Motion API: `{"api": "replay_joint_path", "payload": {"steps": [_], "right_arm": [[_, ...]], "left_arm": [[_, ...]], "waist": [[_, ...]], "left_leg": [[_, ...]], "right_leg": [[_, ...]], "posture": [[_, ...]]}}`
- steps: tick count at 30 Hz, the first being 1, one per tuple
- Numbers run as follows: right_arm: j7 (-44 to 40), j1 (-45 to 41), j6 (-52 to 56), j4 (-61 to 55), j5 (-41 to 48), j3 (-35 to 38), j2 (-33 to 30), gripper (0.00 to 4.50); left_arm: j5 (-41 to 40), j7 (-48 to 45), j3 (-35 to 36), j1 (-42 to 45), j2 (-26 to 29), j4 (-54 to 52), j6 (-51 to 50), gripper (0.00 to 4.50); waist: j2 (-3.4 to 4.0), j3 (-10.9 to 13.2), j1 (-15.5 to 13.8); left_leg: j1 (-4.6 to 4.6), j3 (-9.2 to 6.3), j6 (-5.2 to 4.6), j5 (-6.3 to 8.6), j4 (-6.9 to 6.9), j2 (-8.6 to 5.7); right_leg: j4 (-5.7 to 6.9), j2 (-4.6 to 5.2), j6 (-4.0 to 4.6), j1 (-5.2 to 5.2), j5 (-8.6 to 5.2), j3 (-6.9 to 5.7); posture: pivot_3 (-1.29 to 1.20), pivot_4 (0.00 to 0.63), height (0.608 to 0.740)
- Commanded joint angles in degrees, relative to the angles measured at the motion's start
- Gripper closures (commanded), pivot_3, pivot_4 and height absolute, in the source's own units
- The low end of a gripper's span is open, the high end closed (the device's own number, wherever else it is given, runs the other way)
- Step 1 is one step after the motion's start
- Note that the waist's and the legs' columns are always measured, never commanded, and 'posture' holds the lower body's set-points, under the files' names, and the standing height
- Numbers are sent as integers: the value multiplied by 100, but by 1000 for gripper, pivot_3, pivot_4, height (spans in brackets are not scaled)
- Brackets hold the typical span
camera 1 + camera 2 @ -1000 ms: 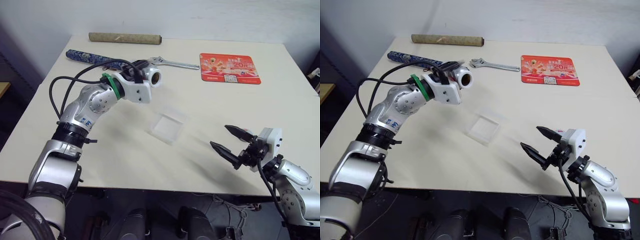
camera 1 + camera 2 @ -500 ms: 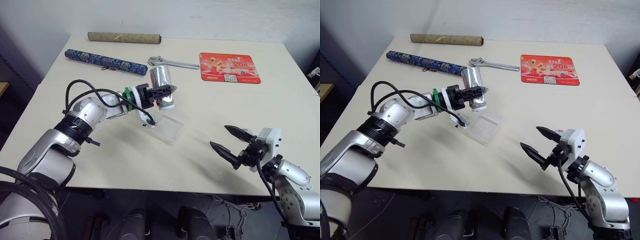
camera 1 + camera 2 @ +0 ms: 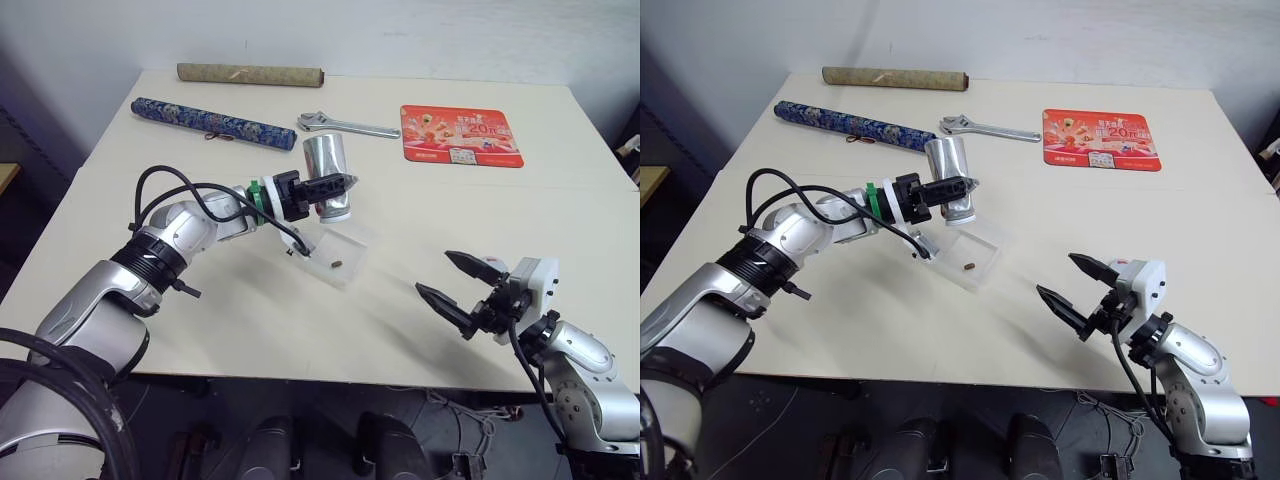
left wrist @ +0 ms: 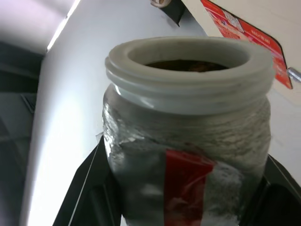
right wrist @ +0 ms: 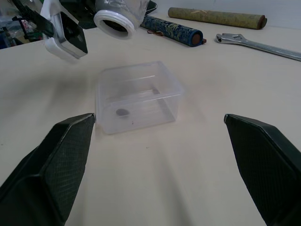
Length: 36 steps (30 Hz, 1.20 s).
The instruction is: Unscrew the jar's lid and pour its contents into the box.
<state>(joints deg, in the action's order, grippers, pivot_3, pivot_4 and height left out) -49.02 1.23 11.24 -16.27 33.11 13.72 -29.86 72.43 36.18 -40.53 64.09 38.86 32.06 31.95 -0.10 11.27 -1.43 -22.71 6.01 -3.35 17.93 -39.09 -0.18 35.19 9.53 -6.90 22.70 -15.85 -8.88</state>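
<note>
The red mat [image 3: 461,135] near the far right corner of the table [image 3: 560,220] has a big white "20" printed on it, with small signs beside it that are too tiny to read. The jar [image 4: 188,160] has a red and white label, but no words on it can be read.
</note>
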Motion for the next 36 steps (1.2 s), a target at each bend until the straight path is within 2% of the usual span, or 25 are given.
{"api": "replay_joint_path", "payload": {"steps": [1, 3, 6, 9, 11, 14, 17, 22, 24, 28, 33, 35, 36], "right_arm": [[-88, 4, -146, -57, 48, 9, 20, 15], [-176, -18, -260, -39, 3, 0, 9, 15], [-550, -114, -578, 49, 50, -53, 25, 15], [-913, -255, -1057, 204, 41, -123, 114, 15], [-1052, -357, -1394, 346, -96, -220, 187, 15], [-1218, -461, -1782, 490, -159, -365, 344, 15], [-1316, -543, -2101, 567, -149, -446, 506, 15], [-1502, -671, -2432, 710, -218, -660, 593, 15], [-1482, -718, -2466, 803, -221, -702, 601, 15], [-1510, -800, -2497, 954, -209, -718, 555, 15], [-1523, -823, -2420, 1034, -188, -703, 514, 15], [-1522, -827, -2429, 1050, -190, -694, 513, 0], [-1520, -810, -2402, 1040, -161, -661, 490, 0]], "left_arm": [[-3807, -2599, 1112, -458, -163, 248, 803, 2156], [-5714, -4221, 1800, -857, -353, -16, 108, 2156], [-7590, -5645, 2804, -1352, -538, -687, -1488, 2156], [-8587, -6045, 3677, -1959, -458, -1313, -2925, 2156], [-9111, -5885, 4329, -2431, -435, -1665, -3859, 2156], [-9333, -5715, 5009, -3241, -339, -2074, -4465, 2156], [-9815, -5418, 5995, -3837, -472, -2120, -4739, 2156], [-9746, -5184, 6843, -4435, -613, -1601, -4074, 2156], [-9376, -5097, 6844, -4570, -651, -1296, -3450, 2156], [-9295, -5399, 6812, -4595, -905, -837, -2572, 2156], [-9145, -5584, 6682, -4581, -939, -404, -2239, 2156], [-9253, -5654, 6725, -4584, -960, -398, -2270, 1435], [-9380, -5723, 6769, -4649, -958, -576, -2378, 1240]], "waist": [[0, 0, 13], [1, 0, 40], [1, 0, 81], [1, 0, 158], [1, 0, 170], [1, 0, 182], [-1, 0, 164], [-13, -6, 121], [-13, -6, 112], [-22, -12, 89], [-22, -12, 90], [-22, -12, 89], [-22, -12, 96]], "left_leg": [[0, -3, 0, 0, -2, 1], [2, -5, 1, 0, -9, 1], [1, -13, 4, -3, -17, -1], [8, -13, 2, -5, -17, -6], [30, -8, 2, -5, -11, -8], [45, -3, 3, -4, -4, -8], [45, -5, 4, -4, -3, -9], [42, -15, 3, -1, -5, -17], [44, -18, 8, 3, -4, -18], [43, -14, 8, 4, -4, -19], [46, -10, 11, 7, -2, -18], [47, -9, 10, 7, -2, -18], [47, -9, 10, 7, -2, -18]], "right_leg": [[-3, 4, 0, -1, 0, -2], [5, 14, 1, -2, 0, -3], [9, -4, 1, -8, 0, -12], [15, -24, 0, -15, 0, -15], [17, -27, 0, -29, -1, -10], [24, -28, 0, -31, -1, 2], [27, -28, 0, -30, -1, 5], [26, -19, 0, -32, 0, 8], [26, -18, 0, -32, 0, 6], [26, -17, 1, -32, 0, 5], [26, -10, 1, -30, 0, 4], [27, -9, 1, -30, 0, 4], [28, -9, 1, -30, 0, 4]], "posture": [[0, 150, 740], [0, 150, 740], [0, 150, 740], [0, 150, 740], [0, 150, 740], [0, 150, 740], [0, 150, 740], [0, 150, 740], [0, 150, 740], [0, 150, 740], [0, 150, 740], [0, 150, 740], [0, 150, 740]]}}
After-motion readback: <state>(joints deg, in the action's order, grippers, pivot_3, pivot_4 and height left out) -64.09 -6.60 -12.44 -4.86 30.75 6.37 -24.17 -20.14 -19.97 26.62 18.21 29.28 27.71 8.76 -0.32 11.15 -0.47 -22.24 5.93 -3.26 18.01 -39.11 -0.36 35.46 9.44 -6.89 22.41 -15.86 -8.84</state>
